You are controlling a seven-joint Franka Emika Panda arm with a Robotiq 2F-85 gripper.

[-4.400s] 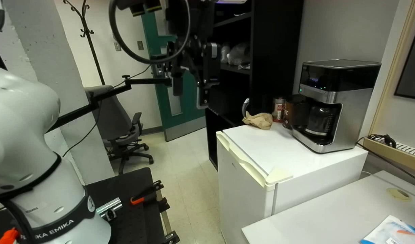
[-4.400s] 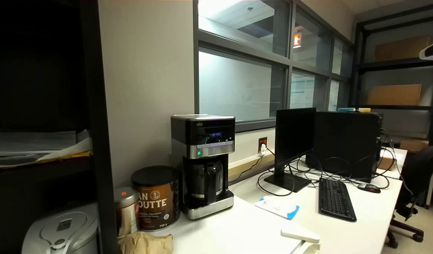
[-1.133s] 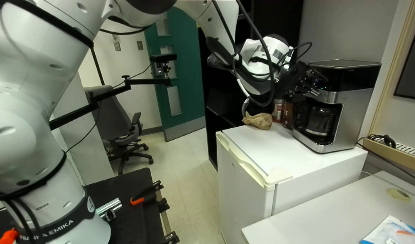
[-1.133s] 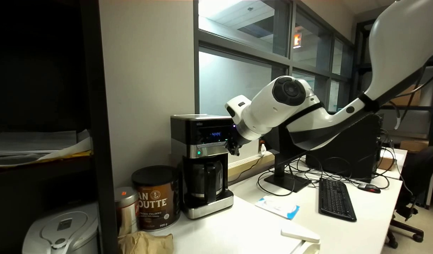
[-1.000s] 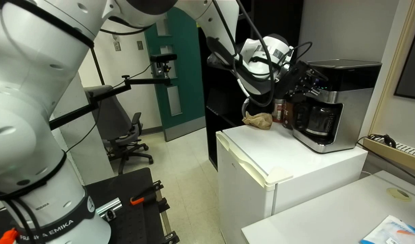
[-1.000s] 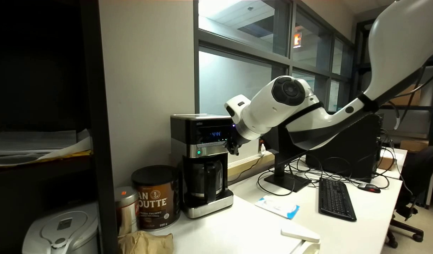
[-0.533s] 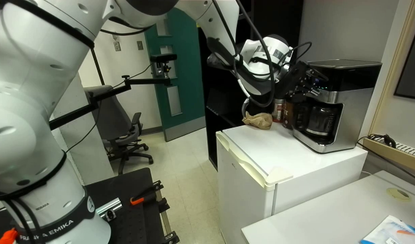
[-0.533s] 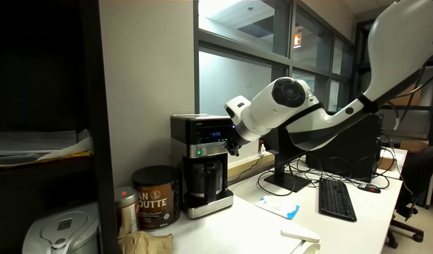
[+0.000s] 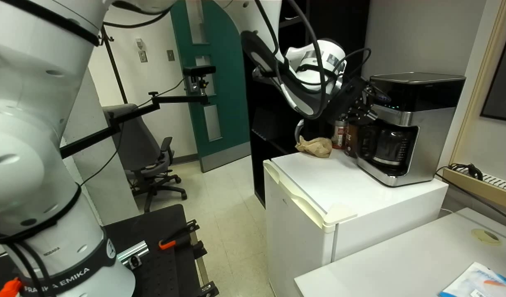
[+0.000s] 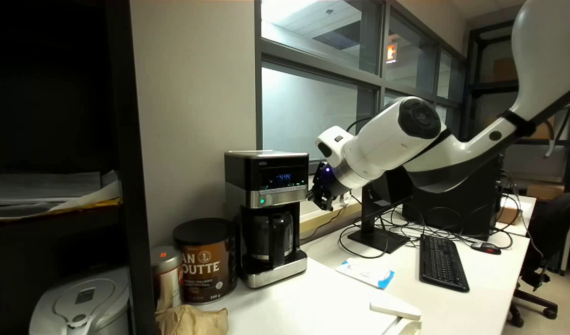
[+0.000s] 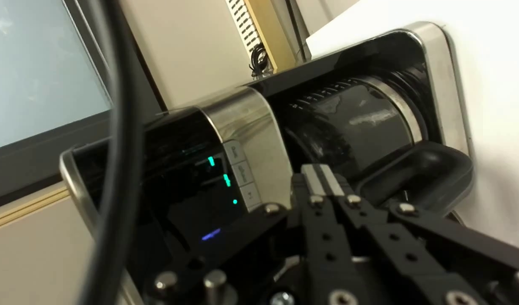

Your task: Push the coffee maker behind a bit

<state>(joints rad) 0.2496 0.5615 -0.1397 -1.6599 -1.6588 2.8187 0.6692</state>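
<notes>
Evidently the two fingers (image 11: 311, 180) of the gripper (image 11: 321, 181) are pressed together at the tips, with nothing in their grasp. In the wrist view they overlap the front of the coffee maker (image 11: 259, 140), by the lower edge of its silver band (image 11: 266, 169) and near the handle (image 11: 443, 167) of its carafe (image 11: 369, 118); I cannot tell whether they touch it. The coffee maker stands upright on the white top of a small fridge (image 9: 300, 235), well back from the door edge, its display (image 10: 283, 177) lit blue and its carafe seated inside. Just beside it, in an exterior view, is a brown coffee can (image 10: 203, 265) with a black lid (image 10: 205, 230), and next to that a metal tin (image 10: 168, 279); crumpled brown paper (image 10: 192, 321) lies near the tin. The white arm (image 9: 42, 156) spans the gap between a black table (image 9: 150, 220) and the fridge. Farther out, on the desk (image 9: 385, 264) beside the fridge, lie a blue and white packet (image 10: 366, 273), a keyboard (image 10: 444, 264) and a mouse (image 10: 486, 248); a monitor (image 10: 373, 202) stands near them.
</notes>
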